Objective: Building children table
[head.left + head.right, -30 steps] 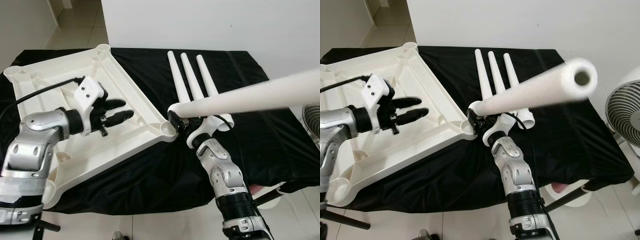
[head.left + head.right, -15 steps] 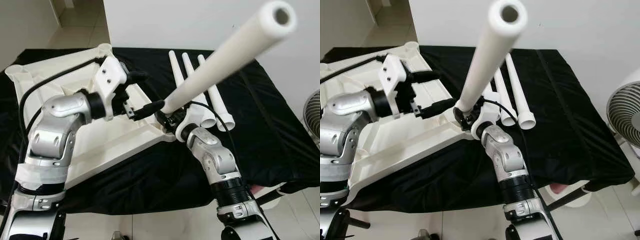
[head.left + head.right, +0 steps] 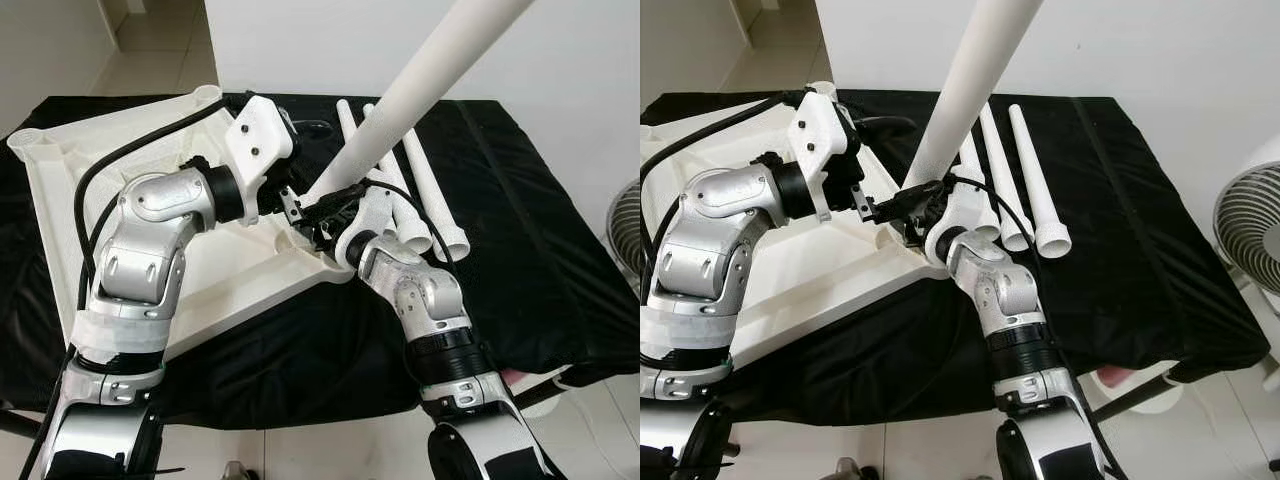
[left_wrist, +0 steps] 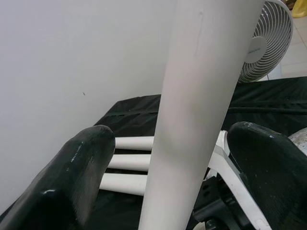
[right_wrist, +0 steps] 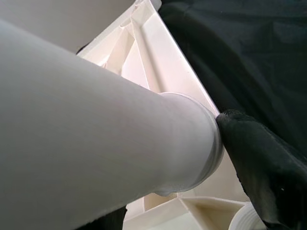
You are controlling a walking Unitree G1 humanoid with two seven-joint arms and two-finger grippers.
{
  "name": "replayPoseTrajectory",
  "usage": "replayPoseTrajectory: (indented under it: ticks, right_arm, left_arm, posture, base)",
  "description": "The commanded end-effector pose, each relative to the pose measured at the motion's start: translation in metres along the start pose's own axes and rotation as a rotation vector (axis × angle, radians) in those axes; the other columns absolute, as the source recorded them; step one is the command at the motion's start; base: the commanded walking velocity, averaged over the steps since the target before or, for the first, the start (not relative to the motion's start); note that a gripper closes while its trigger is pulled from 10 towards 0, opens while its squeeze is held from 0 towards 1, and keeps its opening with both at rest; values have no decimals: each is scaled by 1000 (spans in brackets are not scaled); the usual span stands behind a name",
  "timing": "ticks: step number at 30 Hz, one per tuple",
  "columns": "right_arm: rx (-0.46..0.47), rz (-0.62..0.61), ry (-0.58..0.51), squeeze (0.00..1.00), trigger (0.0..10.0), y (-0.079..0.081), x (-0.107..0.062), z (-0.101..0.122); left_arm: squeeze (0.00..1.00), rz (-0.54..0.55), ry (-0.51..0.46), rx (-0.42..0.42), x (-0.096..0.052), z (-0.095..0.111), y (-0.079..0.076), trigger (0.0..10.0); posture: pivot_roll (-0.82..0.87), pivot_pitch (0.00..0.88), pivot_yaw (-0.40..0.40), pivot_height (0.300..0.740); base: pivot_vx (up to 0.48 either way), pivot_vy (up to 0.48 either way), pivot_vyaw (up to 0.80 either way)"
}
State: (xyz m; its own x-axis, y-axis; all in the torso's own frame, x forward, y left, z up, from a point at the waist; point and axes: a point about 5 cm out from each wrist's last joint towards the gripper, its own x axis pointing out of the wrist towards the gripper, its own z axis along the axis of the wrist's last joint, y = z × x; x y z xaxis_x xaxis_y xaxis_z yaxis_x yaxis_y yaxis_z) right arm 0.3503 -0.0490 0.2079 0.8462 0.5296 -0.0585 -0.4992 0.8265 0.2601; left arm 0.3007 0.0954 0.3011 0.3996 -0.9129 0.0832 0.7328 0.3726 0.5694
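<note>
My right gripper (image 3: 318, 222) clamps the table leg (image 3: 420, 82) near its base, above the tabletop's (image 3: 90, 170) near corner socket (leg tilted upward). My left gripper (image 4: 168, 158) straddles it, fingers spread. Three legs (image 3: 430, 205) lie beyond.

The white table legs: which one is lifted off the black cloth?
The leg held by the right gripper, rising steeply over the tabletop's corner. The other three legs lie flat, side by side.

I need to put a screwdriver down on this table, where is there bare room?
Bare black cloth lies right of the three loose legs, out to the table's edge near the fan. The front strip below the tabletop is free too. It is crowded at that tabletop's near corner, where the left gripper and right gripper meet the raised leg.
</note>
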Motion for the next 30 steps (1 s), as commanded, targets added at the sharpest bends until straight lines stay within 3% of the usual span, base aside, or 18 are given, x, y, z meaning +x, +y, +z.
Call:
replayPoseTrajectory:
  ticks: [1, 3, 8, 13, 15, 16, 17, 18, 22, 23, 24, 25, 26, 30]
  right_arm:
    - [-19, 15, 12, 0, 0, 3, 2, 0]
    - [-31, 25, 25, 0, 0, 4, 2, -2]
    - [-71, 54, 46, 0, 0, 11, 3, -7]
    - [-90, 69, 53, 0, 0, 15, 3, -9]
    - [-86, 69, 55, 0, 0, 15, 3, -10]
    - [-86, 69, 55, 0, 0, 15, 3, -10]
    - [-89, 69, 55, 0, 0, 15, 3, -10]
    - [-87, 68, 54, 0, 0, 15, 3, -10]
    - [-89, 66, 52, 0, 0, 15, 3, -10]
    - [-100, 64, 39, 0, 1412, 15, 3, -8]
    - [-104, 62, 33, 0, 3765, 14, 2, -8]
    - [-104, 62, 33, 0, 3765, 14, 2, -8]
    - [-108, 60, 30, 0, 4510, 14, 2, -7]
    - [-111, 60, 24, 0, 4431, 14, 2, -7]
  left_arm:
    - [0, 288, -4, -16, 2, 2, 14, 10000]
    - [0, 239, -46, -72, 4, 5, 10, 10000]
    - [0, 176, -39, -98, 9, 2, 8, 10000]
    - [0, 211, -37, -81, 14, 2, 12, 10000]
    - [0, 244, -24, -63, 16, 1, 15, 6235]
    - [0, 244, -24, -63, 16, 1, 15, 6235]
    - [0, 258, -21, -55, 16, 0, 17, 2471]
    - [0, 262, -21, -59, 15, 0, 17, 0]
    - [0, 265, -21, -67, 14, 0, 18, 0]
    - [0, 268, -28, -77, 13, 0, 19, 0]
    - [0, 277, -31, -81, 12, 1, 20, 0]
    - [0, 277, -31, -81, 12, 1, 20, 0]
    - [0, 286, -31, -83, 11, 1, 21, 0]
    - [0, 284, -34, -84, 11, 1, 21, 0]
  posture:
    - [28, 109, -8, 740]
    - [28, 109, -9, 740]
    - [30, 108, -8, 740]
    - [27, 107, -5, 740]
    - [27, 107, -3, 740]
    - [27, 107, -3, 740]
    - [27, 106, -3, 740]
    - [27, 106, -3, 740]
    - [27, 106, -3, 740]
    - [30, 106, -4, 740]
    - [30, 106, -4, 740]
    - [30, 106, -4, 740]
    - [31, 106, -4, 740]
    - [31, 107, -3, 740]
  base:
    - [0, 0, 0]
    - [0, 0, 0]
    - [0, 0, 0]
    - [0, 0, 0]
    - [0, 0, 0]
    - [0, 0, 0]
    - [0, 0, 0]
    - [0, 0, 0]
    - [0, 0, 0]
    - [0, 0, 0]
    - [0, 0, 0]
    - [0, 0, 0]
    - [0, 0, 0]
    - [0, 0, 0]
